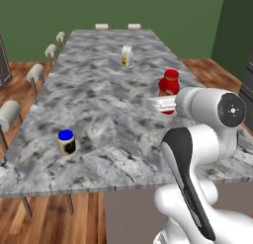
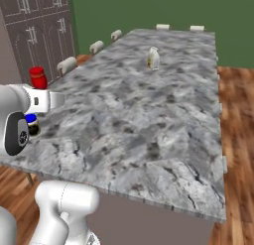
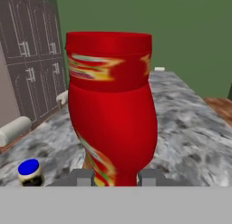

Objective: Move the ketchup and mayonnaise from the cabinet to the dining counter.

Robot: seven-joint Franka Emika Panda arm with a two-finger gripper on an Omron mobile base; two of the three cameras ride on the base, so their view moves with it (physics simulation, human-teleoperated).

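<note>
So the gripper [image 3: 111, 177] has its two fingers [image 3: 81, 177] clamped on the base of the ketchup [image 1: 169, 86], one on each side, and the red bottle stands upright over the dining counter [image 1: 108, 90] near its right long edge, roughly halfway along. Can't tell whether the bottle's bottom touches the marble or sits just above it. The mayonnaise [image 1: 66, 142] jar with the blue lid is standing on the counter close to the near left corner, well apart from the ketchup. A small cream carton [image 1: 127, 56] sits further up the counter toward the far end, about mid-width. Round-cushioned stools [image 1: 35, 72] line the left edge.
</note>
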